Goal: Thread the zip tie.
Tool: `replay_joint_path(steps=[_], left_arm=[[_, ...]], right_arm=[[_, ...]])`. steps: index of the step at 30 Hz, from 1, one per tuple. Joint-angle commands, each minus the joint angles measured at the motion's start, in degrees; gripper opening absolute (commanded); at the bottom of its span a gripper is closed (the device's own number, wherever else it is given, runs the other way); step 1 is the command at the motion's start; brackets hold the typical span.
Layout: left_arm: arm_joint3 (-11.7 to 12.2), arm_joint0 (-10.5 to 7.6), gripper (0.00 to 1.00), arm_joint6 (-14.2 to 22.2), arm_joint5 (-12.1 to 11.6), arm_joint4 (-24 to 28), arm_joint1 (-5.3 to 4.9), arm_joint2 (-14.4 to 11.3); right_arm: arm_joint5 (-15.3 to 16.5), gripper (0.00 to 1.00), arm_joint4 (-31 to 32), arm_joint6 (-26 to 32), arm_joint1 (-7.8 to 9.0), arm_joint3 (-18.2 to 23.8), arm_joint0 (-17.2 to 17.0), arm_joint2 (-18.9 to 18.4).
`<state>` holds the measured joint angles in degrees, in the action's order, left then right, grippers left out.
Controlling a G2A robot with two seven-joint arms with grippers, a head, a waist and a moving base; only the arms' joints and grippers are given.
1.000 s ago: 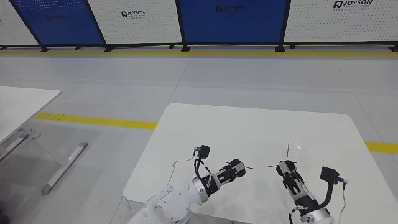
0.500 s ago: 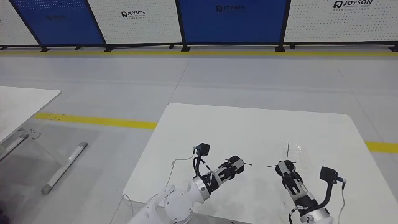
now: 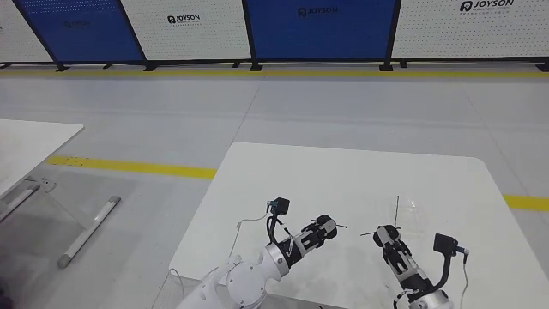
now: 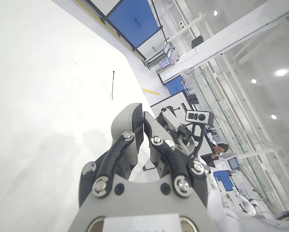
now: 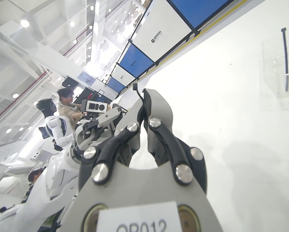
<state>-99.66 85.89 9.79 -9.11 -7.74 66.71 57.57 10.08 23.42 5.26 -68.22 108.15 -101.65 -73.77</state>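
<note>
Right gripper (image 3: 383, 237) nearer left gripper (image 3: 327, 223), its zip tie (image 5: 135, 87) mostly hidden between fingers (image 5: 159, 107)

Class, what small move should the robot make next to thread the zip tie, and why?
Probably ease the right gripper toward the left gripper: it is shut on the zip tie, whose free end points at the left gripper, with a gap between them.

Top camera overlooks the table (image 3: 360, 172); both wrist cameras, close behind jaws, share it
</note>
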Motion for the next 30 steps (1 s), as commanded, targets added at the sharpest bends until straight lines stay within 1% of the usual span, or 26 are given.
replay_joint_path(steps=[1,5,9,13,16,25,30], left_arm=[[0.00,0.00,0.00,0.00,0.00,0.00,0.00,0.00],[0.00,0.00,0.00,0.00,0.00,0.00,0.00,0.00],[0.00,0.00,0.00,0.00,0.00,0.00,0.00,0.00],[0.00,0.00,0.00,0.00,0.00,0.00,0.00,0.00],[0.00,0.00,0.00,0.00,0.00,0.00,0.00,0.00],[0.00,0.00,0.00,0.00,0.00,0.00,0.00,0.00],[0.00,0.00,0.00,0.00,0.00,0.00,0.00,0.00]], right_arm=[[0.00,0.00,0.00,0.01,0.00,0.00,0.00,0.00],[-2.21,0.00,0.45,-2.25,-0.39,0.55,0.46,1.41],[-4.76,0.00,1.70,-5.39,-1.01,-0.03,1.51,4.04],[-5.79,0.00,1.53,-5.44,-1.41,-1.09,2.68,5.74],[-5.91,0.00,1.05,-4.71,-1.47,-1.36,3.07,5.77],[-5.84,0.00,0.86,-4.86,-1.53,-1.47,3.20,5.76],[-4.17,0.00,-0.46,-4.78,-1.62,-1.70,3.28,5.40]])
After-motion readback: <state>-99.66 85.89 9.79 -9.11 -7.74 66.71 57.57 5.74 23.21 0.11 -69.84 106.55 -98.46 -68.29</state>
